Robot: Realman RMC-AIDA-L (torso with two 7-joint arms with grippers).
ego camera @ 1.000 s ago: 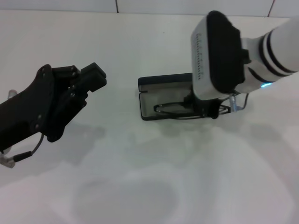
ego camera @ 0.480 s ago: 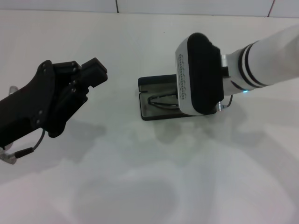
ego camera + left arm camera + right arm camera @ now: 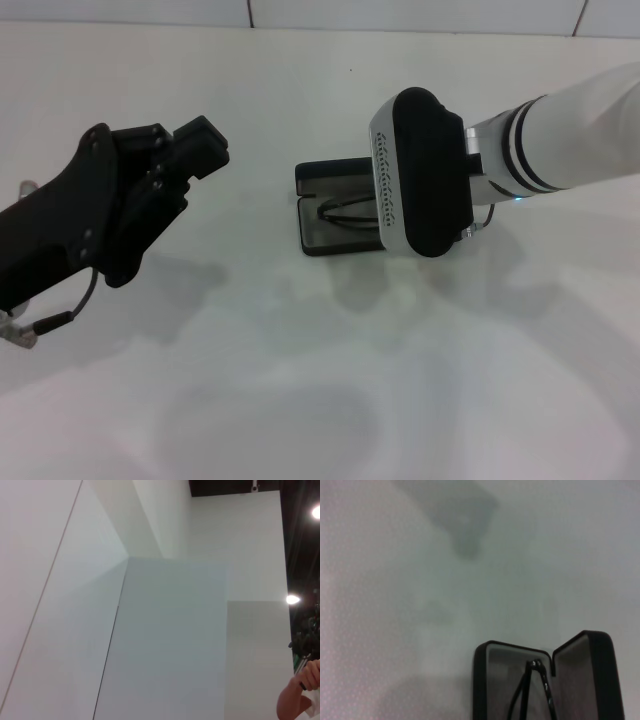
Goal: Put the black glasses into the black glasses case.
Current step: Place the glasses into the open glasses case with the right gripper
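The black glasses case (image 3: 325,186) lies open at the table's middle, its lid toward the far side. The black glasses (image 3: 345,211) lie in its grey-lined tray, their right part hidden under my right arm's wrist housing (image 3: 420,175). That housing hangs directly over the case's right half and hides the right gripper's fingers. In the right wrist view the open case (image 3: 485,680) shows with the glasses' thin arms (image 3: 526,692) inside it. My left gripper (image 3: 200,152) hovers well to the left of the case, holding nothing.
The white table (image 3: 300,380) spreads around the case with no other objects on it. A loose cable (image 3: 50,322) hangs under the left arm. The left wrist view shows white walls, ceiling lights and a person's hand and forearm.
My right arm has moved left over the case. The glasses, which lay across the case's front right edge, have shifted left and now lie inside the tray. The left arm barely moved.
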